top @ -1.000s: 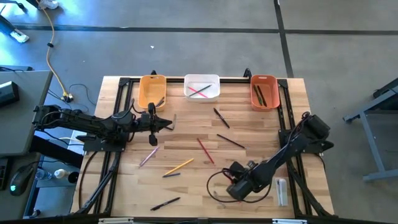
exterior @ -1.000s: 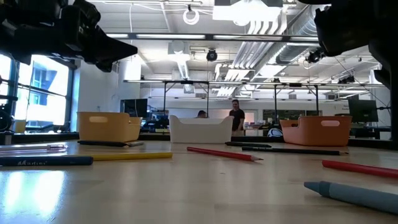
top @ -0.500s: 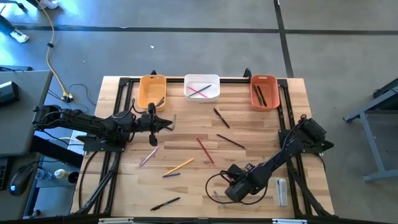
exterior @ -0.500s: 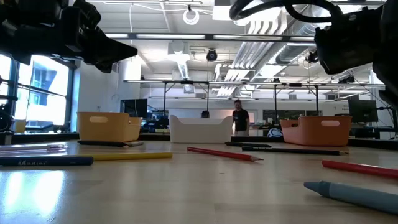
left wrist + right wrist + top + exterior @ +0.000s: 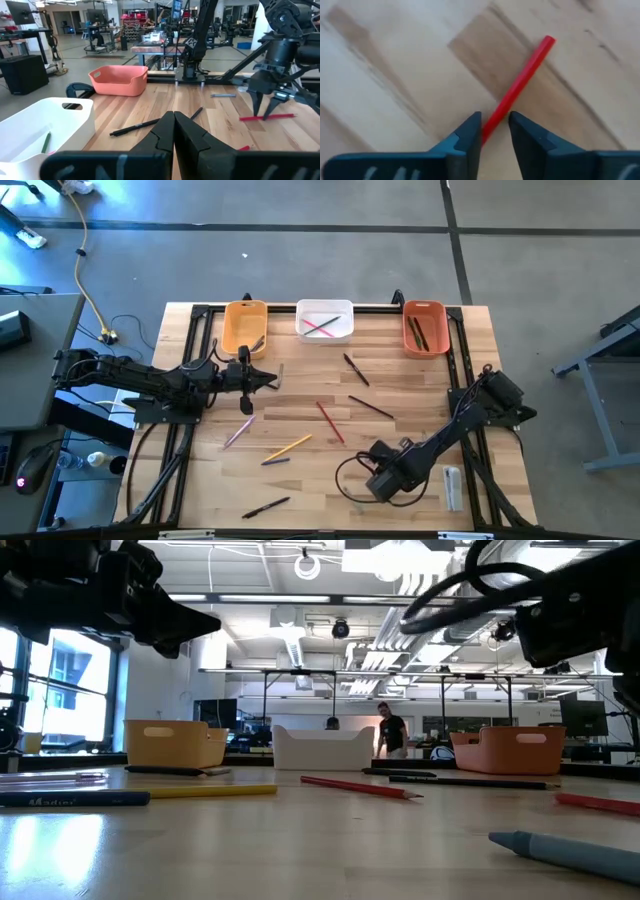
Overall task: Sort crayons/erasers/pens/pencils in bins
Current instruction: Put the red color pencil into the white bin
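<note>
My right gripper (image 5: 368,490) is low over the table near its front edge, right of the middle, closing on a red pencil (image 5: 525,70). The pencil also shows in the left wrist view (image 5: 275,117) and the low view (image 5: 600,803). My left gripper (image 5: 272,380) hovers shut and empty by the yellow-orange bin (image 5: 245,327). The white bin (image 5: 324,320) holds pink and green pencils. The red-orange bin (image 5: 424,326) holds dark pens. Black pens (image 5: 356,369) (image 5: 371,407) (image 5: 266,507) and loose pencils (image 5: 330,421) (image 5: 239,431) (image 5: 288,446) lie flat on the table. My right gripper has the red pencil's shaft (image 5: 496,117) between its two fingertips (image 5: 470,131), back from the flat end. The fingers point down from above and lie across the pencil. The pencil lies about level, at or just above the table; which of the two, I cannot tell.
A whitish eraser (image 5: 453,485) lies at the front right beside my right arm. A grey crayon (image 5: 560,852) lies near the front edge. Black frame rails run along the table's left, right and far sides. People stand in the room behind.
My right gripper has shifted a little toward the table's near edge, then back toward its right edge. The red pencil between its fingers has slid a little toward the table's right.
</note>
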You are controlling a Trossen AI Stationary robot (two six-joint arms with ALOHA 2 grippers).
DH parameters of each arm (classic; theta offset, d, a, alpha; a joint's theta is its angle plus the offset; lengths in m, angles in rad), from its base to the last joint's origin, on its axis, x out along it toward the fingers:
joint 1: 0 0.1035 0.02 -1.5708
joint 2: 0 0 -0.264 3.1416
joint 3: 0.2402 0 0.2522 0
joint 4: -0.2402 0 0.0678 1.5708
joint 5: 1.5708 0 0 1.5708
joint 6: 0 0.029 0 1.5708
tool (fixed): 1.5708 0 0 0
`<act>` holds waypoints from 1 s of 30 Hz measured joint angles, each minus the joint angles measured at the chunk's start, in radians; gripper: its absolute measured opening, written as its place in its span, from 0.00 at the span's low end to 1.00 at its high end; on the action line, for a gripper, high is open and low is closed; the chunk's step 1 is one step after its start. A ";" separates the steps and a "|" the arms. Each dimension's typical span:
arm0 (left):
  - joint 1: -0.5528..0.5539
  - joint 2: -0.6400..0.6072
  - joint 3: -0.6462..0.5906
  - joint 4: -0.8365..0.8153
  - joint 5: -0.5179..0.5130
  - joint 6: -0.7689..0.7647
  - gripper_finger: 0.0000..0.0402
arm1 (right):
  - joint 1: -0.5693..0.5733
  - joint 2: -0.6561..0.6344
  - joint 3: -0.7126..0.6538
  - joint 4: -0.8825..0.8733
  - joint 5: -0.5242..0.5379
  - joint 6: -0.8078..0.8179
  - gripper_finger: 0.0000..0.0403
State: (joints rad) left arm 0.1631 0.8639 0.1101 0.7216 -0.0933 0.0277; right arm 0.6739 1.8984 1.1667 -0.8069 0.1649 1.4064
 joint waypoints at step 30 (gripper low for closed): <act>0.000 0.000 0.000 -0.004 -0.021 -0.012 0.00 | -0.126 -0.009 0.246 -0.344 0.270 -0.476 0.11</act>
State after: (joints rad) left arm 0.1631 0.8639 0.1101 0.7180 -0.1139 0.0160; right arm 0.5480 1.8896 1.4132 -1.1514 0.4351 0.9305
